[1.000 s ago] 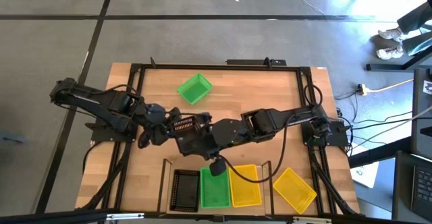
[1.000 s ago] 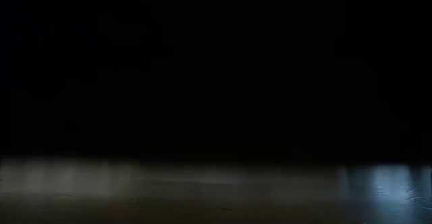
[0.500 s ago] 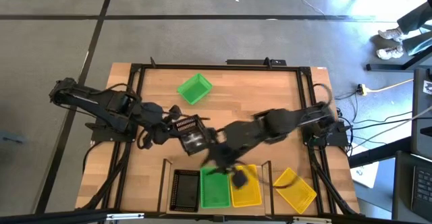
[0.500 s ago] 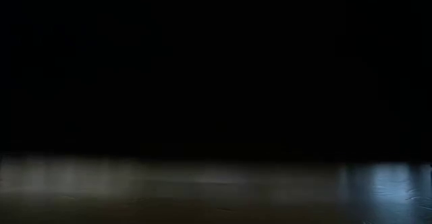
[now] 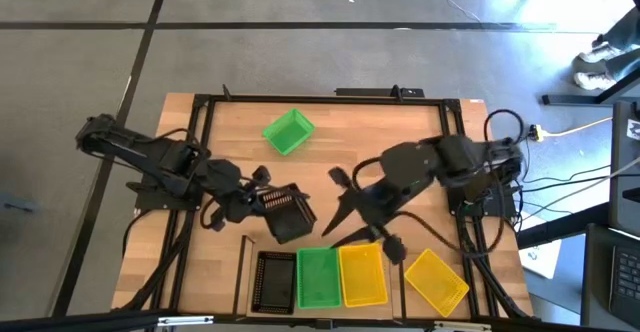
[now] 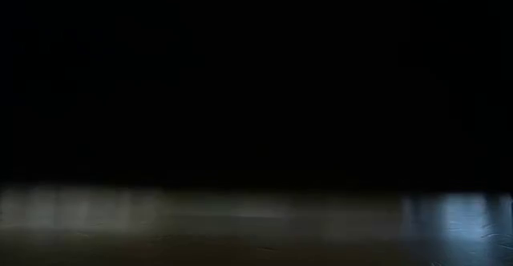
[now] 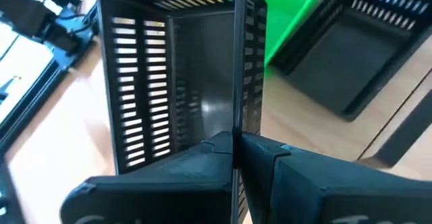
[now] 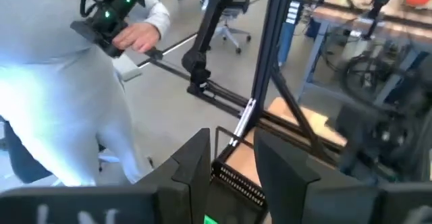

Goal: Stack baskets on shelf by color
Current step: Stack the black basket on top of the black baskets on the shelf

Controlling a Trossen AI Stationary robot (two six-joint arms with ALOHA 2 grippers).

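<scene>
My left gripper (image 5: 262, 198) is shut on a black basket (image 5: 288, 212), held tipped just beyond the shelf's far edge; the basket fills the left wrist view (image 7: 175, 96). The shelf (image 5: 246, 262) at the table's near edge holds a black basket (image 5: 275, 280), a green basket (image 5: 318, 277) and a yellow basket (image 5: 362, 274) side by side. My right gripper (image 5: 390, 248) is open and empty, raised over the shelf's right end. A second yellow basket (image 5: 435, 280) lies on the table to the shelf's right, and a green basket (image 5: 288, 132) lies toward the far edge. The low view is dark. My left gripper pinches one side wall of the black basket at its rim (image 7: 235, 126), one finger inside the basket and one outside. The fingers come from the table's left. The basket is lifted clear and tipped, its open side turned toward the gripper.
Black frame rails (image 5: 200, 172) run along the table's left, right and far sides. Thin black shelf posts (image 8: 270, 62) stand in front of my right gripper. A person (image 8: 61, 89) stands beyond the table's near edge. Bare wood lies between the far green basket and the arms.
My right gripper has risen from beside the black basket in my left gripper and swung toward the table's right edge. My left gripper has carried the black basket toward the near edge, closer to the shelf, still shut on it.
</scene>
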